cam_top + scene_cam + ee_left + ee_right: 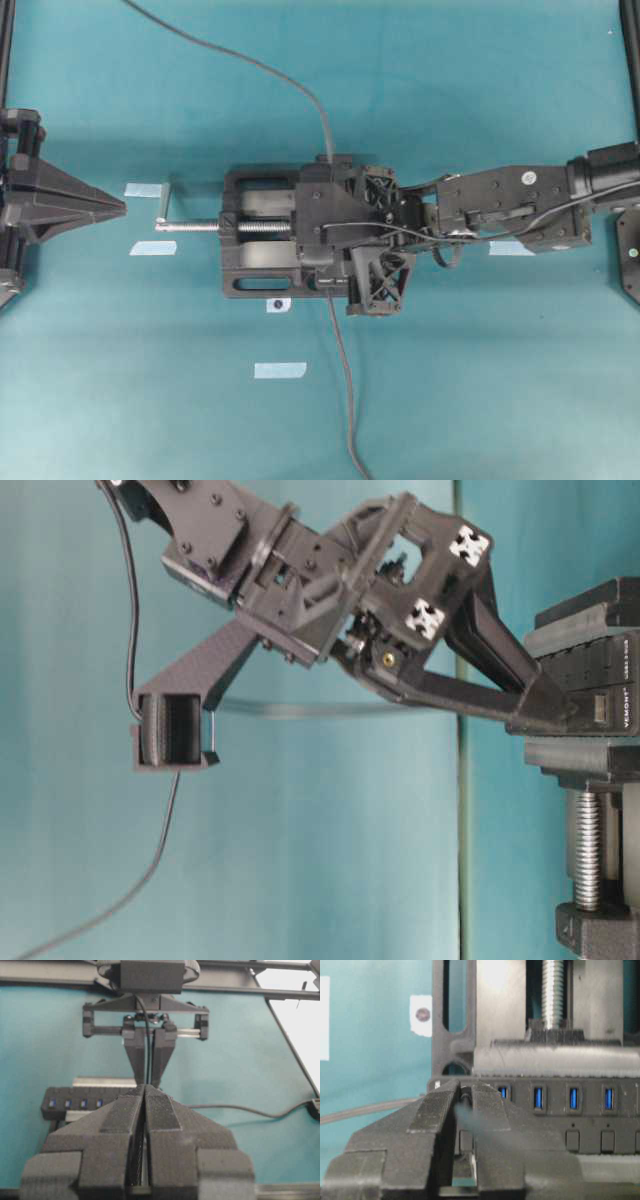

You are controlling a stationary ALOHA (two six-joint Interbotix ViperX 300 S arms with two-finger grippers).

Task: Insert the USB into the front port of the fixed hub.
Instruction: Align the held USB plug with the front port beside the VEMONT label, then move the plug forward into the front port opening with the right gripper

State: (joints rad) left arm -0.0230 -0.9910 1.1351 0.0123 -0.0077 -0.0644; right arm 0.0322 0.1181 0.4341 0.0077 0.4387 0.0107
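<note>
The fixed hub (pixel 590 1125) lies clamped in a black vise, its blue ports in a row. My right gripper (pixel 465 1091) is shut on the USB (pixel 466 1094), a small dark plug pinched between the fingertips right at the hub's end port; how deep it sits I cannot tell. From table level the right fingertips (pixel 545 708) touch the end of the hub (pixel 600 670). The USB's thin cable (pixel 345 390) trails toward the near table edge. My left gripper (pixel 118 208) rests far left, shut and holding nothing, its fingertips (pixel 160 1105) pressed together.
The black vise (pixel 255 250) with its silver screw (pixel 195 226) sits mid-table. A second cable (pixel 250 62) runs from the far edge to the right gripper's wrist. Pale tape marks (pixel 280 370) dot the teal table (pixel 500 400).
</note>
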